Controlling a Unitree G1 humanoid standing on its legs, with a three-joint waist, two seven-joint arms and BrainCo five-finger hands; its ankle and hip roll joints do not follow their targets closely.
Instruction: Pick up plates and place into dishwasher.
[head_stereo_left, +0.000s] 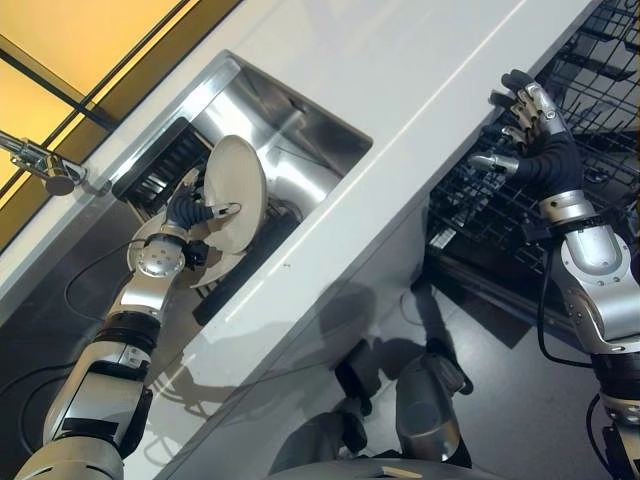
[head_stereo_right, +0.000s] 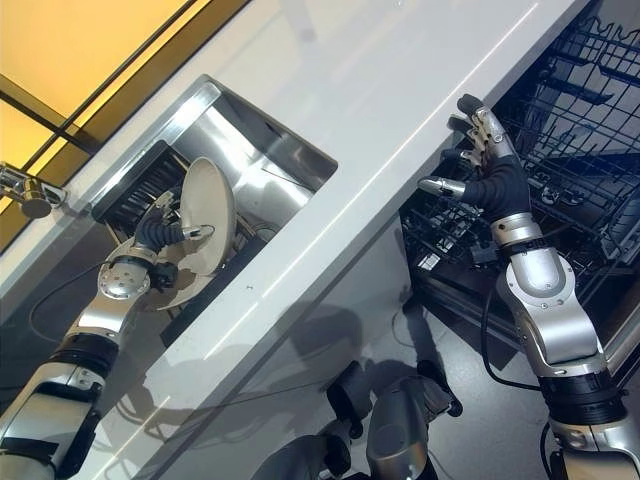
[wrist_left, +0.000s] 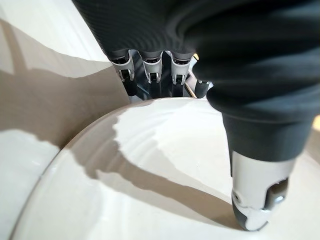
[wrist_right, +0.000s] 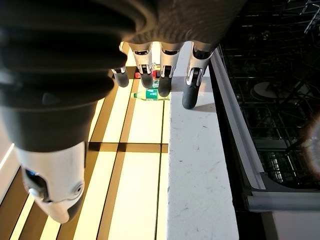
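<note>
In the left eye view, your left hand (head_stereo_left: 192, 212) is open around a white plate (head_stereo_left: 236, 190), thumb across its face and fingers behind the rim. The plate stands nearly on edge, resting in the stainless sink (head_stereo_left: 300, 130), with a second plate (head_stereo_left: 215, 262) lying low in the basin just below it. A black drying rack (head_stereo_left: 160, 160) sits at the sink's far end, and a faucet (head_stereo_left: 40, 165) shows beyond it. Your right hand (head_stereo_left: 530, 130) hovers above the dishwasher rack (head_stereo_left: 590, 90), fingers spread and relaxed, holding nothing.

The right eye view shows the same: the thumb (head_stereo_right: 195, 233) at the plate's face, and the right hand empty at the edge of the white countertop (head_stereo_right: 400, 90).

In the left wrist view, your thumb lies flat on the plate's pale face, while the fingers (wrist_left: 150, 75) disappear behind its far rim.

In the right wrist view, the fingers (wrist_right: 192, 85) hang nearly straight over the counter's edge, touching nothing, with the dark wire rack alongside and a small white dish (wrist_right: 265, 90) already lying in it.
</note>
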